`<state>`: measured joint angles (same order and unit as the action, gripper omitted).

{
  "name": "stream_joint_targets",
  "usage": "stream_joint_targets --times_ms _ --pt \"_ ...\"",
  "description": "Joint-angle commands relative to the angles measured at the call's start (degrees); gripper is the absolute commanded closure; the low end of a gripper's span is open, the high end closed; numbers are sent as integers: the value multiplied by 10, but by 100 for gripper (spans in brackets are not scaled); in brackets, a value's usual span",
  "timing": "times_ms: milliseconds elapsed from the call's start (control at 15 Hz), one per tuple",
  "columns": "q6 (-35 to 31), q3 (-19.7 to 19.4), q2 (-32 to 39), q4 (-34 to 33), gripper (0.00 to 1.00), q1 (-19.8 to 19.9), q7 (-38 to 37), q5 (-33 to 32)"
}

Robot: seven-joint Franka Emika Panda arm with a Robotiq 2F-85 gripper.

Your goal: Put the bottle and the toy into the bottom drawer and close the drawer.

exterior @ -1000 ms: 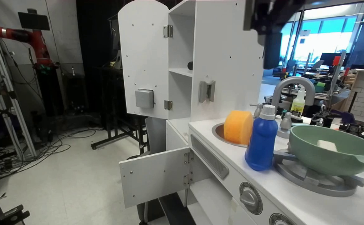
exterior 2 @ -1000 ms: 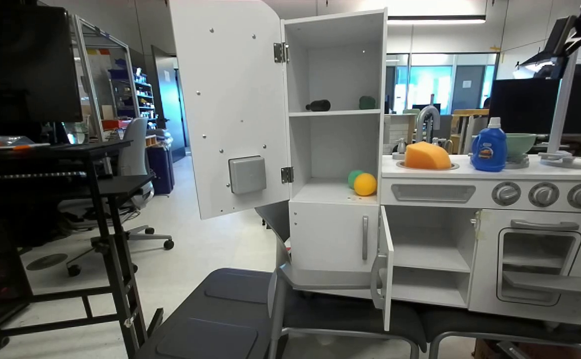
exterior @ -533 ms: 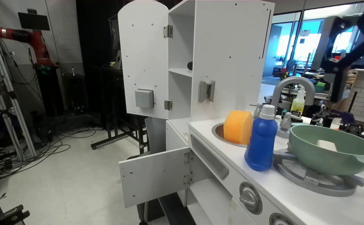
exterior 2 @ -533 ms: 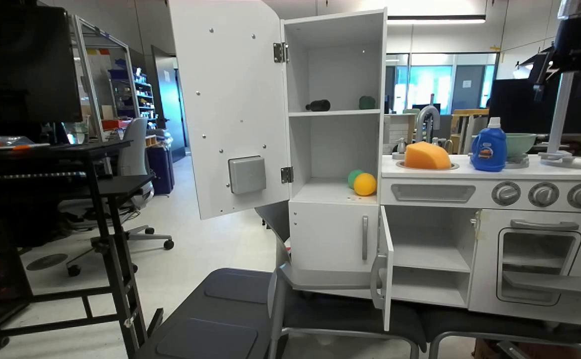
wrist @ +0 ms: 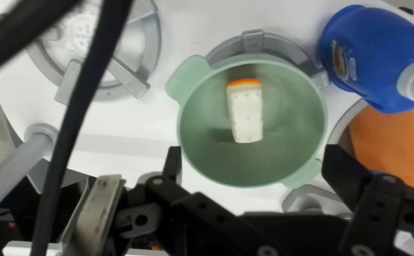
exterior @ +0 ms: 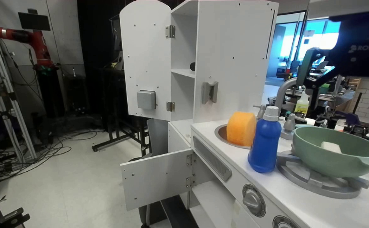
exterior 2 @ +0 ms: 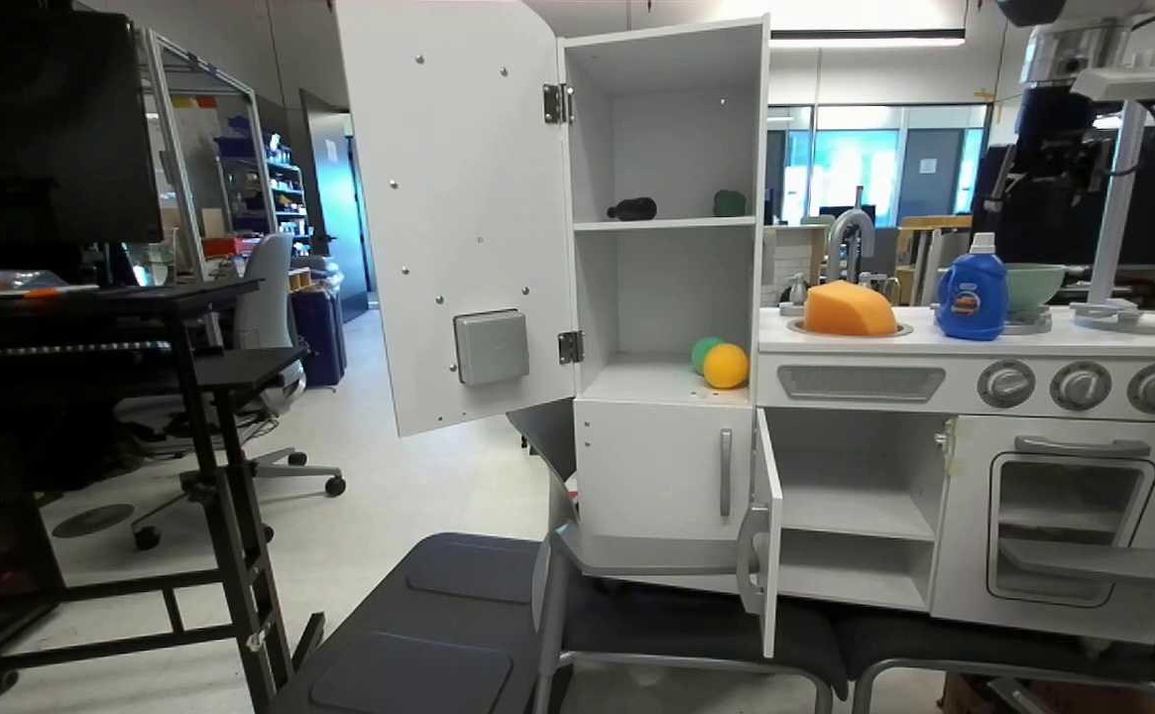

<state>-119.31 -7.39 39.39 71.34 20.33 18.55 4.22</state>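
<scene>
The blue bottle with a white cap stands upright on the white counter, also in an exterior view and the wrist view. A small white toy with an orange end lies in the green bowl; it shows in an exterior view. My gripper is open and empty above the bowl, its fingers apart. No pull-out drawer shows; the lowest compartment has a white hinged door standing open.
An orange block sits in the round sink beside the bottle. Grey burner rings and a grey faucet rise from the counter. The tall cupboard's door stands open. Yellow and green balls lie on its lower shelf.
My gripper has come down and moved left in an exterior view, arriving over the bowl. The bottle, toy, bowl and doors have not moved.
</scene>
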Motion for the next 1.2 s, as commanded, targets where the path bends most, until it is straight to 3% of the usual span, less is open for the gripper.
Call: stream_joint_targets --times_ms 0,400,1133 --pt "65 22 47 -78 0 13 27 0" --pt "150 17 91 -156 0 8 11 -13" --pt "182 22 190 -278 0 22 18 -14"
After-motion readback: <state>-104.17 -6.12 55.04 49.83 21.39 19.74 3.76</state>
